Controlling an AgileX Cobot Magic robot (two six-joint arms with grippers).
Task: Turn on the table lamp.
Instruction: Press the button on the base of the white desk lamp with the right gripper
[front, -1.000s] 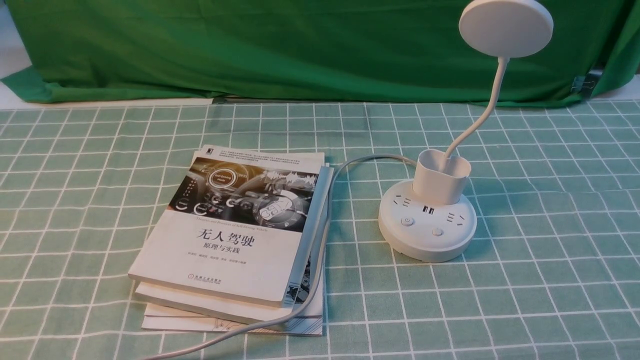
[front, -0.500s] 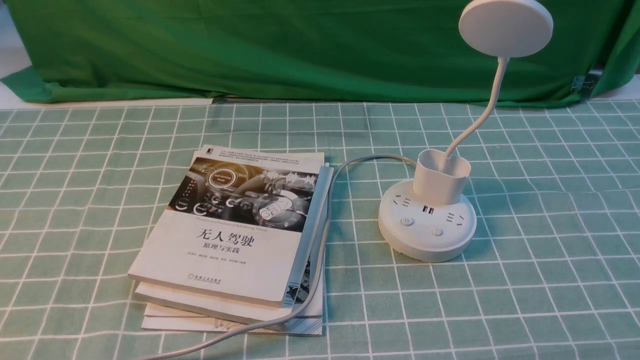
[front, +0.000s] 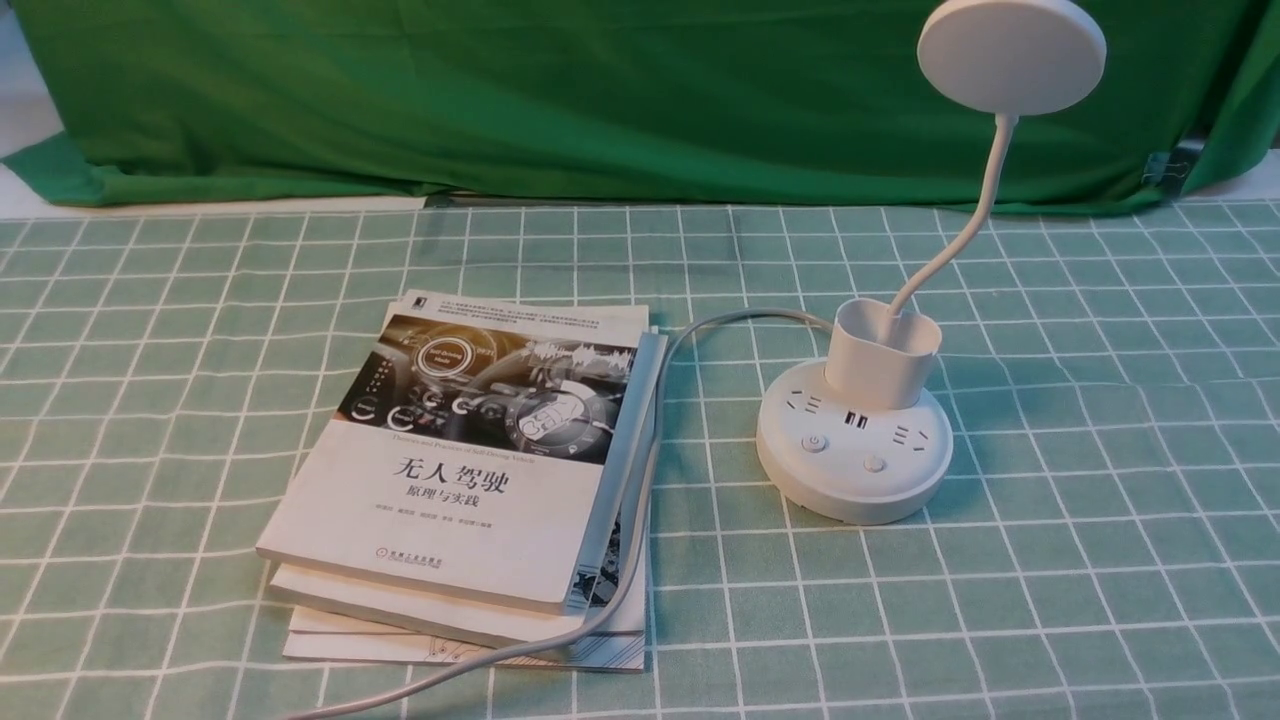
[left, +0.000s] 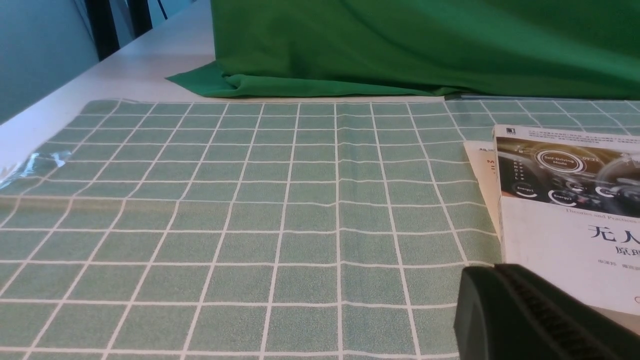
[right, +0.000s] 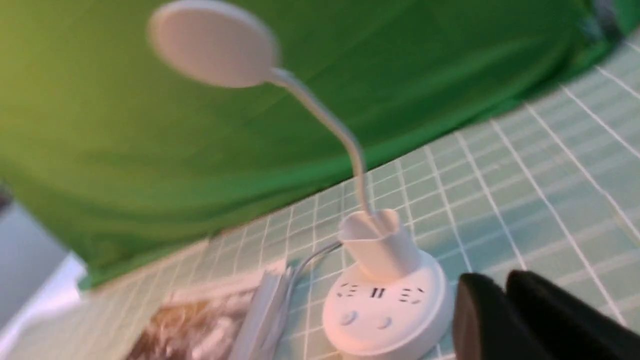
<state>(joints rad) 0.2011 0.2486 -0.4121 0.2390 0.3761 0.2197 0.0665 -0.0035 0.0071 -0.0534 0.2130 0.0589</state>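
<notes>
Staying put since earlier frame: table lamp (front: 855, 440), books (front: 470, 470). Right end effector (right: 500, 290) nearly closed, high above the table; left end effector (left: 510, 305) grip: closed, empty.

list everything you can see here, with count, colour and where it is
table lamp: one, white, right of centre on the tablecloth
lamp cord: one, pale grey, from behind the lamp base, along the books' right edge, off the near edge
books: a stack of three as far as shows, white covers, dark picture on the top one, left of the lamp
tablecloth: one, pale green with white grid lines, covering the table
backdrop cloth: one, dark green, along the far side
table: one, white, bare at the far left
left end effector: one, black, raised above the table, left of the books
right end effector: one, black, fingers nearly closed, high above the table
</notes>
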